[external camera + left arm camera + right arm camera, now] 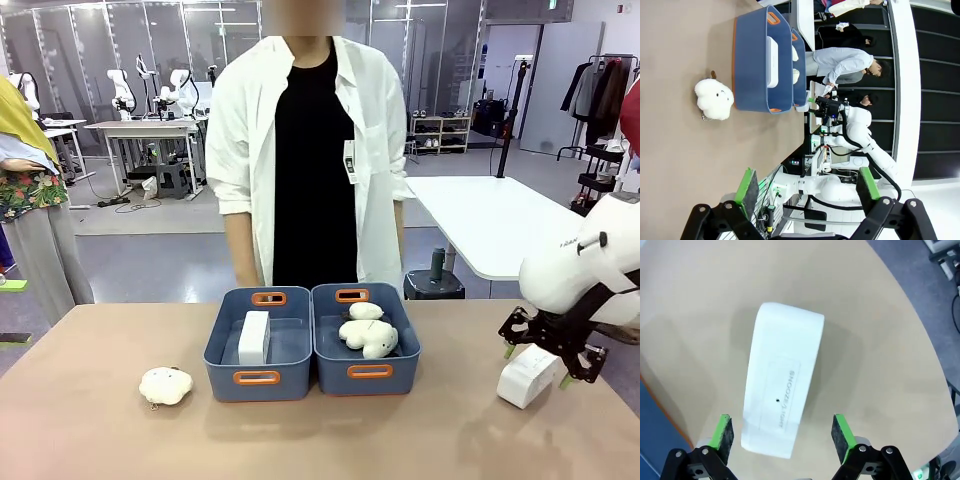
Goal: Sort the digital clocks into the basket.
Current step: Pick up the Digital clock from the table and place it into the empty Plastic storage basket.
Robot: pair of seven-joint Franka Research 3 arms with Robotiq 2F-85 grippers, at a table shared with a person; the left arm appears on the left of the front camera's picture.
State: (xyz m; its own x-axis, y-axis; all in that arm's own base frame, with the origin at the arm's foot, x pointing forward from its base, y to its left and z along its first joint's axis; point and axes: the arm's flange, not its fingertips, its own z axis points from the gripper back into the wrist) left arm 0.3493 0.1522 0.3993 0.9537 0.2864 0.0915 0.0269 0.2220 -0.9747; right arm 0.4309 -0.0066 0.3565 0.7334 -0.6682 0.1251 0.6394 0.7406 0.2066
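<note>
Right wrist view: R claw point(782, 429) spread over clock point(784, 385)

clock 1 point(782, 402): white block lying flat, between right gripper's point(783, 436) spread fingers | clock 2 point(254, 337): white, on edge inside blue basket point(257, 378), well to that gripper's left

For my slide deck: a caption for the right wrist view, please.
Open right pincer poised over a white digital clock lying on the table.

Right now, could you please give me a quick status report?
Left gripper open, empty. Right gripper open over loose clock on table. Other clock in left basket. Plush toys in right basket.
</note>
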